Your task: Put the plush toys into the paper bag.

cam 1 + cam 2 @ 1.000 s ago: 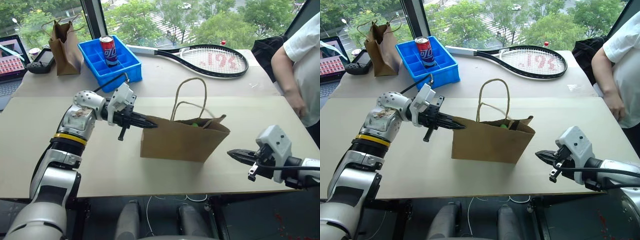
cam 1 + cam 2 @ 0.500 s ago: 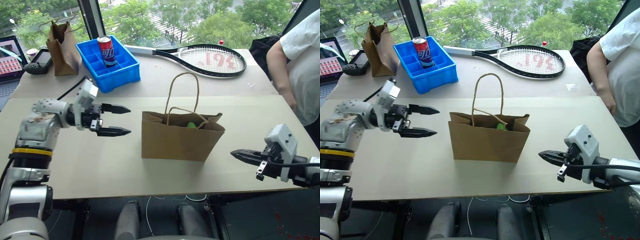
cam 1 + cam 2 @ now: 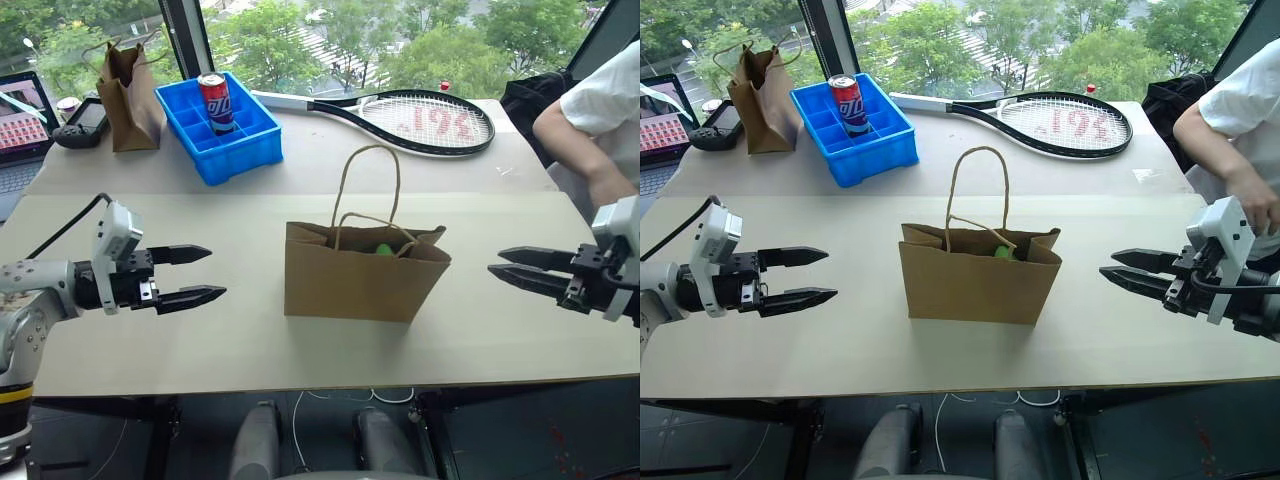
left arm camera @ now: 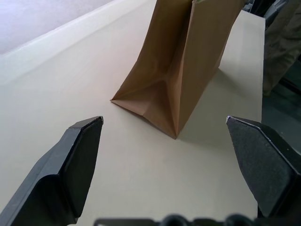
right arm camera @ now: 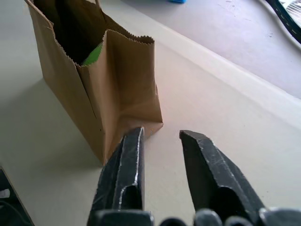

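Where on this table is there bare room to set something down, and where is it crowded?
Bare tabletop lies between the left gripper and the paper bag, between the bag and the right gripper, and along the near edge. The far side is crowded: dark bag, blue tray with can, racket.

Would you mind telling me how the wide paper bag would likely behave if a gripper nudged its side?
The paper bag would probably slide or tip, since it stands upright and unsupported on the table. Its thin creased walls would likely buckle, and the twine handles look floppy.
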Robot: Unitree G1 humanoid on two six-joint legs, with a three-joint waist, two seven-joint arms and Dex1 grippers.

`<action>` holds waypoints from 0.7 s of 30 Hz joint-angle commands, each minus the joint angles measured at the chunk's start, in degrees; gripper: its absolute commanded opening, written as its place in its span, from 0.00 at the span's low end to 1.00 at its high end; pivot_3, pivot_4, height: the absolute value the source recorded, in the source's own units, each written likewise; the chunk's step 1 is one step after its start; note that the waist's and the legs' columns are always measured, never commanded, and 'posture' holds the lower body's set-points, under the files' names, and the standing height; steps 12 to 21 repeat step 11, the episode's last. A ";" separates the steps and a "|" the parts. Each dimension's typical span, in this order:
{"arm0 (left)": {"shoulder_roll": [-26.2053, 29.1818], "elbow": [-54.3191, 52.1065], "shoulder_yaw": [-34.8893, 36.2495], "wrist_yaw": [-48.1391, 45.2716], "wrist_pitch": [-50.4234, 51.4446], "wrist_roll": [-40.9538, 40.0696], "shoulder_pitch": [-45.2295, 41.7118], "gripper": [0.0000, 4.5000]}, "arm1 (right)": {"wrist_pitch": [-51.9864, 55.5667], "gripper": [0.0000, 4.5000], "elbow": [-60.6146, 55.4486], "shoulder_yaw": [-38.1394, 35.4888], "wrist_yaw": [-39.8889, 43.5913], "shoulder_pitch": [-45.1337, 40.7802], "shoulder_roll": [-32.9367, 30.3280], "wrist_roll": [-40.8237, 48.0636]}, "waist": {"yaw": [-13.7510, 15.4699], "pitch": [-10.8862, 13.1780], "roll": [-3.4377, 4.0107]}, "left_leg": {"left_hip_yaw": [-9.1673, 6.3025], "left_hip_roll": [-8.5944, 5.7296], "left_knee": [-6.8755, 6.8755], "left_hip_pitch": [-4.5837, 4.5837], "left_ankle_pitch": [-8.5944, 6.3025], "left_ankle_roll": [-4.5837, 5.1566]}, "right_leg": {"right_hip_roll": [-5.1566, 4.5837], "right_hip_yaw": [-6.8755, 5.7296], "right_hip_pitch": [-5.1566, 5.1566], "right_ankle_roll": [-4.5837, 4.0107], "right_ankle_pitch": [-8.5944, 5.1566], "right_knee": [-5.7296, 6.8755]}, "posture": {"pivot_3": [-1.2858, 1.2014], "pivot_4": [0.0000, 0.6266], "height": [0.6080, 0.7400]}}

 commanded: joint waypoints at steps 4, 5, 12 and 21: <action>1.07 -3.74 2.59 3.83 -0.82 0.45 1.59 1.00 | 2.90 0.86 -2.99 -0.72 -0.21 -1.05 -1.32 3.77 | -0.03 0.00 0.00 | 0.05 0.00 0.00 -0.01 0.00 0.00 | -0.02 0.01 -0.02 0.00 0.00 -0.03 | 0.52 0.24 1.00; 0.94 -3.61 2.26 4.54 -0.94 0.66 1.02 1.00 | 2.92 0.94 -3.07 -0.70 -0.26 -1.01 -1.37 3.77 | -0.04 0.00 0.00 | 0.04 0.00 -0.02 -0.02 0.00 0.00 | -0.01 0.01 -0.04 -0.01 0.00 -0.03 | 0.52 0.24 1.00; 0.52 -2.02 0.11 5.14 -3.63 2.02 -1.75 1.00 | 2.39 0.98 -2.99 -0.68 -0.20 -0.60 -1.84 3.44 | -0.02 0.00 0.00 | 0.04 0.00 -0.01 -0.02 0.00 0.00 | -0.01 0.01 -0.04 -0.01 0.00 -0.03 | 0.52 0.24 1.00; 0.52 -2.02 0.11 5.14 -3.63 2.02 -1.75 1.00 | 2.39 0.98 -2.99 -0.68 -0.20 -0.60 -1.84 3.44 | -0.02 0.00 0.00 | 0.04 0.00 -0.01 -0.02 0.00 0.00 | -0.01 0.01 -0.04 -0.01 0.00 -0.03 | 0.52 0.24 1.00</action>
